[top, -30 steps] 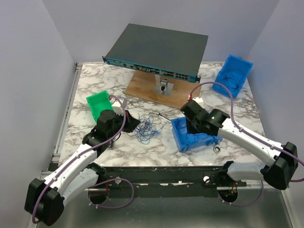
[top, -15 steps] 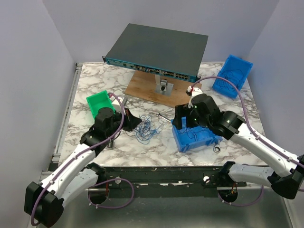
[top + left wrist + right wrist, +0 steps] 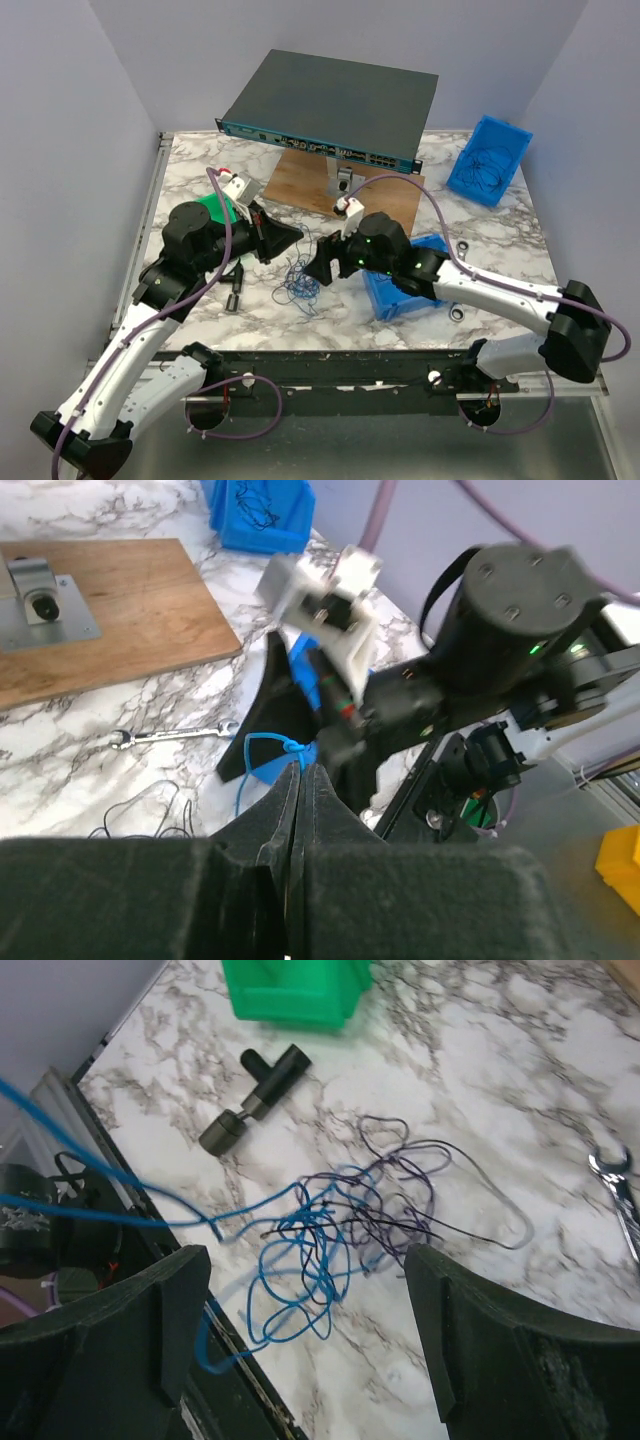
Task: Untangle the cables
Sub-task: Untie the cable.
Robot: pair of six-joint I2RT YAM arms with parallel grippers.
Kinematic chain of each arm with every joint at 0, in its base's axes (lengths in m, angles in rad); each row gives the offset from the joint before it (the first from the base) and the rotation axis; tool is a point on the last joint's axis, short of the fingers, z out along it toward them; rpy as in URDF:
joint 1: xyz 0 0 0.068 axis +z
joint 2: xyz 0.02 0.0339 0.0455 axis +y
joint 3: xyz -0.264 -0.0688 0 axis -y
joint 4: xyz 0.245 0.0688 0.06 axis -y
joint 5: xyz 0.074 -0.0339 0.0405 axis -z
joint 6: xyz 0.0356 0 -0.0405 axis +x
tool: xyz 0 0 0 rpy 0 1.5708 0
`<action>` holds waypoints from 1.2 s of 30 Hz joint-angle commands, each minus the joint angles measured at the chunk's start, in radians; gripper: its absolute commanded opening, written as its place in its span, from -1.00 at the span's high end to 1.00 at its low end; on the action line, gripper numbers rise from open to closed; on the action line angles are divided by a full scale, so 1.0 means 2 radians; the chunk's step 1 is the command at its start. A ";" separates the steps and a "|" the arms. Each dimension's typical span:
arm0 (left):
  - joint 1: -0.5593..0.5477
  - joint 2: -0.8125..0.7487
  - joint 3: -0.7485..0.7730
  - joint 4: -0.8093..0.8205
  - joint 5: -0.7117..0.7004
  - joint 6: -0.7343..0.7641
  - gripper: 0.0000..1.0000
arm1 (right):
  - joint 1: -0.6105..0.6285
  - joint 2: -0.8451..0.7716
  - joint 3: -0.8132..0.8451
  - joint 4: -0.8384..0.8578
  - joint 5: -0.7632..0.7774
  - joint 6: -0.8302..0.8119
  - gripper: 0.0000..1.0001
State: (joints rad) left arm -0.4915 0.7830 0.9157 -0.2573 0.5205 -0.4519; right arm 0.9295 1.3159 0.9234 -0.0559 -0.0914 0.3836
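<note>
Desk [image 3: 190, 165], near side: a black T-shaped tool [image 3: 255, 1100] lies loose by the left arm, clear of the work.

Cables [image 3: 300, 282]: thin blue and dark wires in a loose tangle on the marble, mid-desk, between the two arms. Most of it lies flat. One blue strand [image 3: 205, 1220] leaves the heap and runs slack, up and off to the left.

Left pincer [image 3: 300, 770]: pressed together, pinching that blue strand at the very tips. It is raised above the desk, just left of the heap. Judgement: the height and sideways offset lift one wire so it parts from the dark loops.

Right pincer [image 3: 305, 1260]: spread wide and holding nothing. It hovers over the tangle with the loops framed between its fingers. Judgement: placed to pin or take the dark wires while the left draws the blue one off. Risk: with nothing anchoring it, the whole heap drags along.

A small wrench [image 3: 615, 1185] lies near the tangle, not touching. The near blue bin [image 3: 385, 300] sits under the right forearm. The green bin [image 3: 295, 990] is beyond the tool.

Further back: wooden board [image 3: 300, 185] and network switch [image 3: 330, 100]. Far right corner: second blue bin [image 3: 490, 160], with more wire inside.
</note>
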 commanded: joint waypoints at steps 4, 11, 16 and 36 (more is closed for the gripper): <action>-0.001 0.018 0.069 -0.037 0.020 0.009 1.00 | 0.044 0.062 0.001 0.134 0.014 -0.001 -0.63; 0.002 0.017 0.120 -0.020 -0.025 0.000 1.00 | 0.046 0.058 -0.044 0.179 0.040 0.017 -0.40; 0.006 0.003 0.188 -0.051 -0.067 0.035 1.00 | 0.046 0.076 -0.048 0.147 0.128 0.047 0.01; 0.006 -0.035 0.195 -0.124 -0.128 0.127 1.00 | 0.046 -0.002 -0.043 0.102 0.147 -0.025 -0.85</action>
State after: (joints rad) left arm -0.4835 0.6987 1.3224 -0.4717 0.1867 -0.2245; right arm 1.0191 1.3888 0.8474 0.1154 0.2821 0.4496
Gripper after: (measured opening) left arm 0.009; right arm 0.932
